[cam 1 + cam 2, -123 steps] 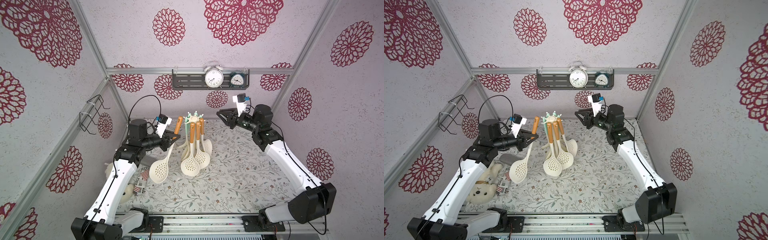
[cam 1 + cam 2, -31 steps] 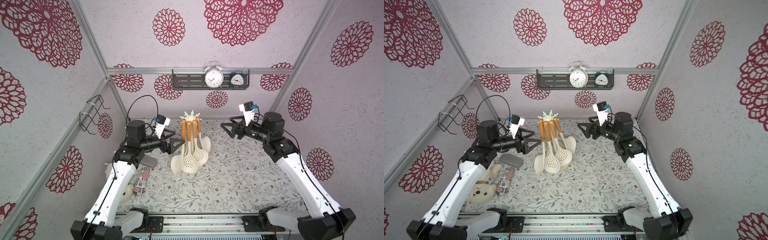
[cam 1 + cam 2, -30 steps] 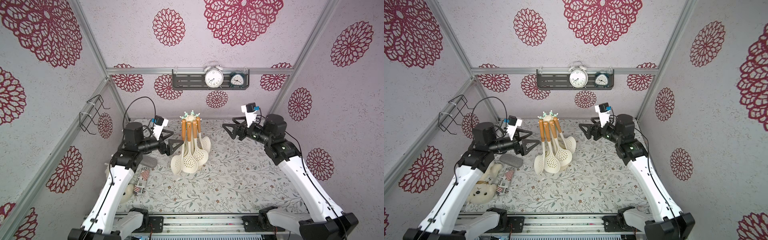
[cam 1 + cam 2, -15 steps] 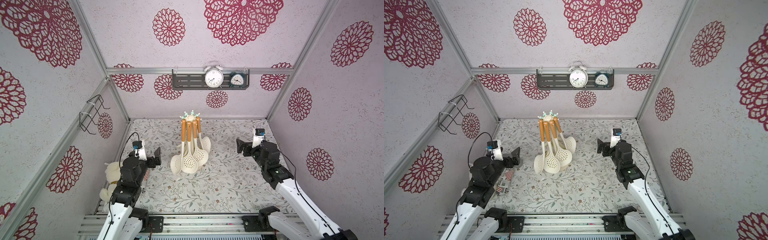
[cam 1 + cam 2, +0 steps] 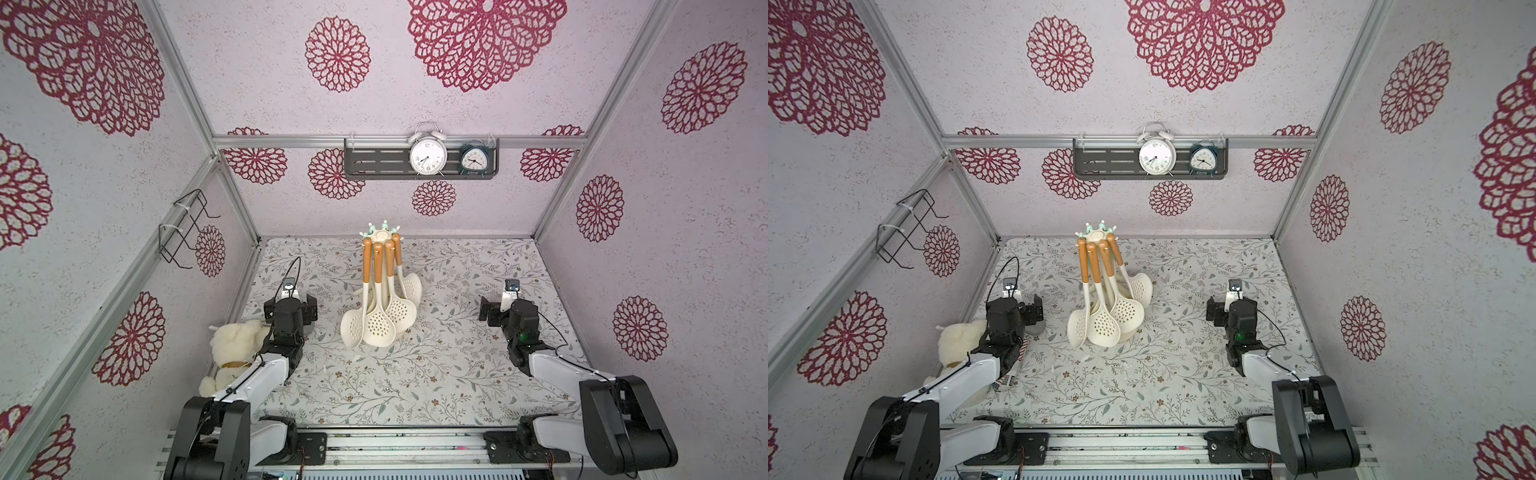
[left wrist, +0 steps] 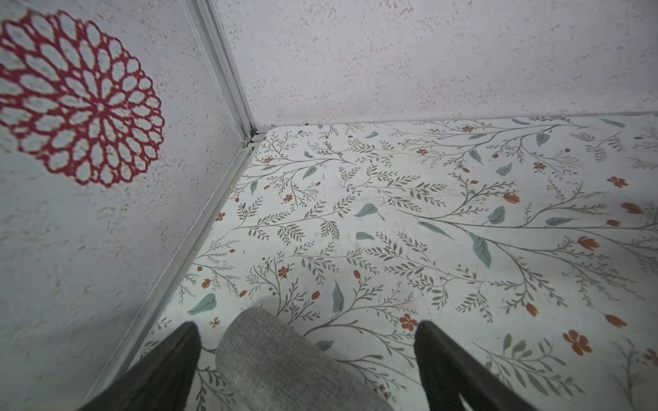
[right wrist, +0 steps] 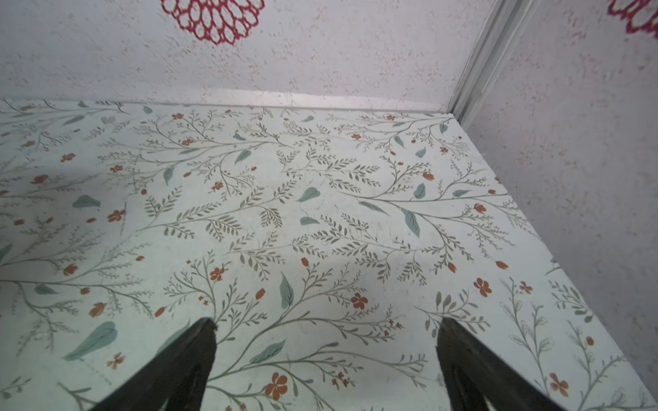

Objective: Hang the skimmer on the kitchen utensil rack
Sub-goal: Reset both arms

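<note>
— Your fingers?
— Spread and empty on both: my left gripper (image 6: 306, 325) over a grey pouch (image 6: 285, 359), my right gripper (image 7: 325, 320) over bare table (image 7: 320, 213). Nothing needed holding; the skimmer (image 5: 354, 330) hung from the kitchen utensil rack (image 5: 380, 236), mid-table, well apart from me.
— Finished?
— I judged so.

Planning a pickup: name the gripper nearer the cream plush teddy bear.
Left. Left gripper sits just beside the cream plush teddy bear; right gripper is across the table.
</note>
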Controlling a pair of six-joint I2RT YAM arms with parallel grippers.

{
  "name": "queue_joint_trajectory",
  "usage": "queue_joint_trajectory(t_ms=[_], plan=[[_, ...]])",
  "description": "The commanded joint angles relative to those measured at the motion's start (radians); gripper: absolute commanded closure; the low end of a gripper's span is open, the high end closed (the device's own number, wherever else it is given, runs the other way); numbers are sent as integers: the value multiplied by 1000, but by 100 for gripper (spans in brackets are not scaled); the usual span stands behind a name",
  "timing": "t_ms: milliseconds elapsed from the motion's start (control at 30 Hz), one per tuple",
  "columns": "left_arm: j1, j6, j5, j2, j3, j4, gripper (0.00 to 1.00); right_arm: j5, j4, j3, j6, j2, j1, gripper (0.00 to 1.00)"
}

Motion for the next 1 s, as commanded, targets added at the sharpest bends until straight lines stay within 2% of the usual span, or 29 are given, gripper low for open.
queue_joint_trajectory(t_ms=[0, 33, 100, 167, 300, 367, 400, 433, 467, 500, 600, 967], plan=[[35, -2, 63, 88, -33, 250, 3, -30, 274, -39, -33, 54, -14, 1], [41, 17, 70, 120, -35, 299, 3, -41, 317, -52, -46, 80, -16, 1], [46, 47, 94, 131, -16, 273, 3, -58, 365, -59, -71, 118, -20, 1], [80, 63, 129, 171, -44, 395, 3, -98, 432, -72, -104, 140, -27, 1], [170, -3, 260, 249, -83, 515, 3, -137, 563, -129, -55, 176, -81, 1], [189, -13, 296, 301, -94, 608, 3, -147, 725, -191, -37, 221, -100, 1], [192, -13, 304, 283, -84, 547, 3, -159, 761, -207, -38, 232, -102, 1], [196, -16, 329, 267, -52, 454, 3, -175, 730, -206, -47, 214, -103, 1], [206, -24, 328, 274, -32, 437, 3, -199, 760, -206, -55, 232, -103, 1], [222, -54, 309, 290, -23, 446, 3, -208, 700, -185, -62, 223, -103, 1], [236, -94, 282, 285, 2, 383, 3, -156, 665, -164, -28, 224, -112, 1], [228, -81, 269, 289, -12, 425, 3, -146, 667, -163, -33, 228, -106, 1]])
